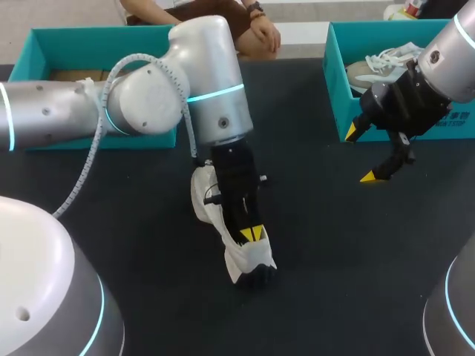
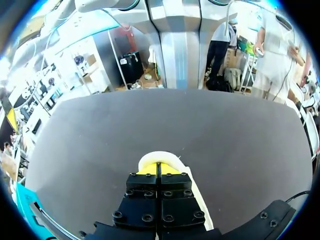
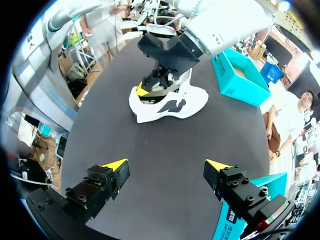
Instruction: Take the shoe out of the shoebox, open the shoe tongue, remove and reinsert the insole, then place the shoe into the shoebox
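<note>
A white shoe (image 1: 211, 211) with a dark side mark stands upright in the middle of the black table (image 1: 326, 245). My left gripper (image 1: 251, 234) points down onto it, shut, its yellow tips together at the shoe's opening. Whether they pinch anything I cannot tell. The left wrist view shows the shut tips (image 2: 157, 170) with a cream rim of the shoe (image 2: 159, 157) just ahead. My right gripper (image 1: 360, 154) hangs open and empty above the table, beside the right shoebox (image 1: 338, 93). Its wrist view shows the open fingers (image 3: 166, 167) and, far ahead, the shoe (image 3: 170, 102).
A second white shoe (image 1: 378, 63) lies in the teal shoebox at the back right. Another teal box (image 1: 44, 41) stands at the back left, partly behind my left arm (image 1: 185, 81). Bare black table lies between the two grippers and along the front.
</note>
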Tool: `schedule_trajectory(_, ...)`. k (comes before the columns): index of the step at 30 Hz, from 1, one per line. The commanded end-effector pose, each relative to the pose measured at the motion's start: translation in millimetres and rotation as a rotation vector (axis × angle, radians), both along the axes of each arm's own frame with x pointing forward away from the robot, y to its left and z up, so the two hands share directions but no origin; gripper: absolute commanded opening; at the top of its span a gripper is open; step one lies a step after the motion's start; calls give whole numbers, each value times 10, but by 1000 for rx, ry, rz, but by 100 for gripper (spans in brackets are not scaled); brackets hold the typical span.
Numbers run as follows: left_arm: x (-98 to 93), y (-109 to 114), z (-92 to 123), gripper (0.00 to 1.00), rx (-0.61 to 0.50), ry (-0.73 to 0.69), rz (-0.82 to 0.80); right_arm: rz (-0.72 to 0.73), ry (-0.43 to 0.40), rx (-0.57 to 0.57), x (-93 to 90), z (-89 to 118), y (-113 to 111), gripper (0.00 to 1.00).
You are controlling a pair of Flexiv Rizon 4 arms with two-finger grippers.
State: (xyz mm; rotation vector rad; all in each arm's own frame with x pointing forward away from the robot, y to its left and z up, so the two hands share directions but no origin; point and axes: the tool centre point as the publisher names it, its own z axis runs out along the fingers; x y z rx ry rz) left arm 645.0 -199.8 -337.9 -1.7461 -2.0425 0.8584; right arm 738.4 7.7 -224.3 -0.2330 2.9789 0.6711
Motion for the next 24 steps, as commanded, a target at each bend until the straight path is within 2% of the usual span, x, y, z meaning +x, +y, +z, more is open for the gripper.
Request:
schedule_trajectory(1,-12,-45,-75,0,-3,4,-3,-1,-1,-1,-4,-9,1,100)
schedule_trajectory(9,34,-59,-230,0,13,4,7,-1,-1,-1,-4,-9,1,100)
schedule_trajectory(24,5,-94,-483,0,32,7,30,-1,-1,-1,-4,-9,1,100)
